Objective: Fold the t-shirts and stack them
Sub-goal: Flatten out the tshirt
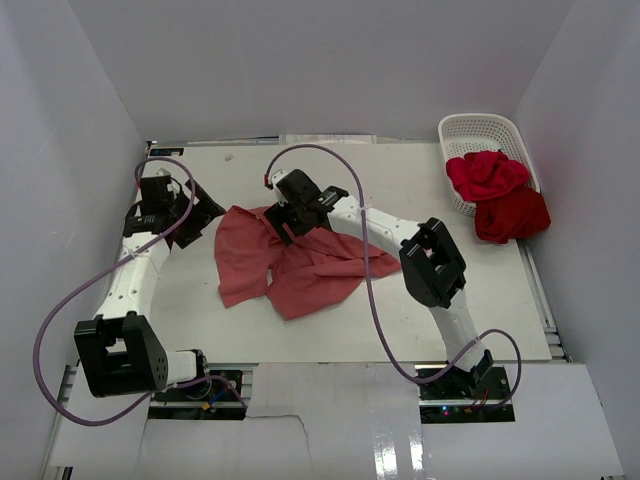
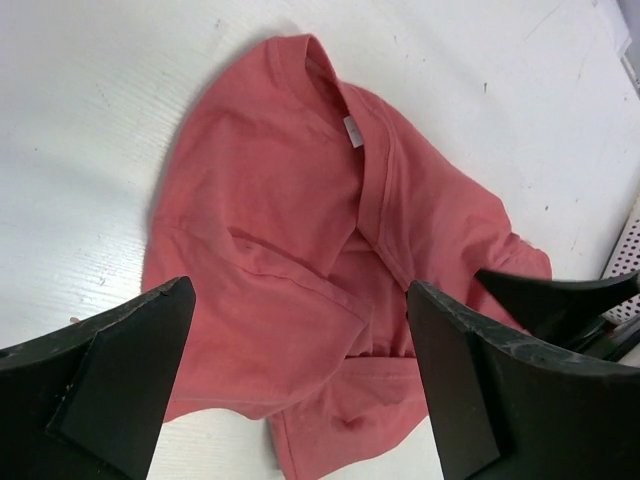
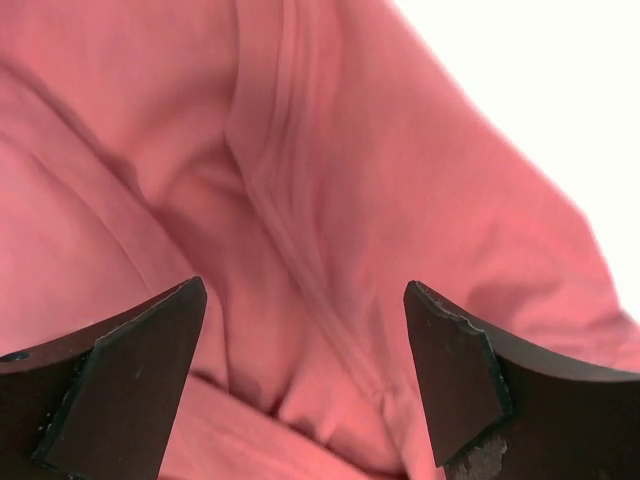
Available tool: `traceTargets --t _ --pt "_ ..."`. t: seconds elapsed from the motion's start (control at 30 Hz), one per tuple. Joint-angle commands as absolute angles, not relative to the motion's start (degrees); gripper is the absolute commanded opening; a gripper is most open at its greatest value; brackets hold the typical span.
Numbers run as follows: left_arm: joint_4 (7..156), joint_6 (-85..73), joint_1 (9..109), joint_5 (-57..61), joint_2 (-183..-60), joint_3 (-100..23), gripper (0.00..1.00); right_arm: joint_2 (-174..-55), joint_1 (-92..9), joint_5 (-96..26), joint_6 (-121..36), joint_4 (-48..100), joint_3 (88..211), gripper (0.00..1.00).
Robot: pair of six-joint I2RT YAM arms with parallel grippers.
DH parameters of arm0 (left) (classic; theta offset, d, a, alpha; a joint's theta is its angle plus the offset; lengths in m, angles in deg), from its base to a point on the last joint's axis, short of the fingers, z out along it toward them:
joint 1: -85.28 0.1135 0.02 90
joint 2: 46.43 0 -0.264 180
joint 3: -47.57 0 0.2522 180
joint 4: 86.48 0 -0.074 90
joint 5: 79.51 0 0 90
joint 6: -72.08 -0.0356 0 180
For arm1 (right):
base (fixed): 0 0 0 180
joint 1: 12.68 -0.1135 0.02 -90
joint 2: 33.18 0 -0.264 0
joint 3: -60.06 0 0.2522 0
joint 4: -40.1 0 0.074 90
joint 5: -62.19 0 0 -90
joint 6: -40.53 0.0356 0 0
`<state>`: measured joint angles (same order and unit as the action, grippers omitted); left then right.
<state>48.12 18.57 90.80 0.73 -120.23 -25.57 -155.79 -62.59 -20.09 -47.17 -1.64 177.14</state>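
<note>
Top external view: the left pincer (image 1: 197, 208) hangs released, jaws wide, beside the left edge of the crumpled salmon t-shirt (image 1: 300, 272) on the tabletop (image 1: 400, 190). The right pincer (image 1: 285, 226), also spread and empty, hovers over its collar ribbing (image 3: 290, 230). The cloth looks light and limp and will likely sag, so the seams or ribbing are the places to pinch. Two redder t-shirts (image 1: 490, 180) spill from the basket (image 1: 480, 128).
</note>
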Motion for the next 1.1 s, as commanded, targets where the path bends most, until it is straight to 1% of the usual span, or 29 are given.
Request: traceTargets --t 0.0,0.17,0.43,0.47,0.5,0.53,0.57,0.6,0.63,0.7,0.73,0.9,1.07 --pt "49.17 19.17 90.73 -0.94 -119.38 -23.33 0.98 -158.15 -62.78 -19.1 -49.21 -2.48 185.07 0.86" --pt "50.05 19.7 90.81 -2.26 -119.12 -19.64 0.98 -164.83 -62.78 -19.82 -51.49 -4.15 193.07 0.82" --pt "50.93 19.08 90.73 -0.59 -118.94 -17.96 0.98 -171.26 -62.78 -19.82 -51.41 -4.6 195.02 0.79" --pt "50.84 18.91 90.81 -0.59 -119.03 -17.96 0.98 -171.61 -62.78 -19.82 -51.32 -4.59 195.1 0.75" --pt "50.93 18.91 90.81 -0.59 -119.11 -17.96 0.98 -172.39 -62.78 -19.82 -51.15 -4.59 195.19 0.7" --pt "51.02 18.82 90.81 -0.59 -119.12 -17.96 0.98 -172.66 -62.78 -19.82 -51.14 -4.59 195.19 0.62" --pt "51.02 18.73 90.81 -0.5 -119.12 -17.96 0.98 -172.84 -62.78 -19.82 -51.06 -4.68 195.19 0.59" --pt "50.93 18.65 90.81 -0.5 -119.2 -17.88 0.98 -173.19 -62.78 -19.64 -51.06 -4.68 195.11 0.49" --pt "51.02 18.56 90.81 -0.41 -119.12 -17.87 0.98 -173.28 -62.78 -19.55 -50.97 -4.68 195.11 0.41" --pt "50.93 18.38 90.81 -0.33 -118.94 -17.79 0.98 -172.76 -62.78 -18.42 -50.62 -4.86 194.93 0.18" --pt "50.93 18.38 90.81 -0.24 -118.85 -17.79 0.98 -172.23 -62.78 -18.15 -50.36 -4.86 194.58 0.08" --pt "50.93 18.29 90.81 -0.15 -118.5 -18.14 0.98 -163.82 -61.2 -19.28 -47.56 -3.72 190.36 0.08" --pt "50.93 17.77 90.81 -0.5 -118.59 -18.49 0.98 -154.58 -55.58 -22.19 -43.86 -4.16 184.31 0.08"
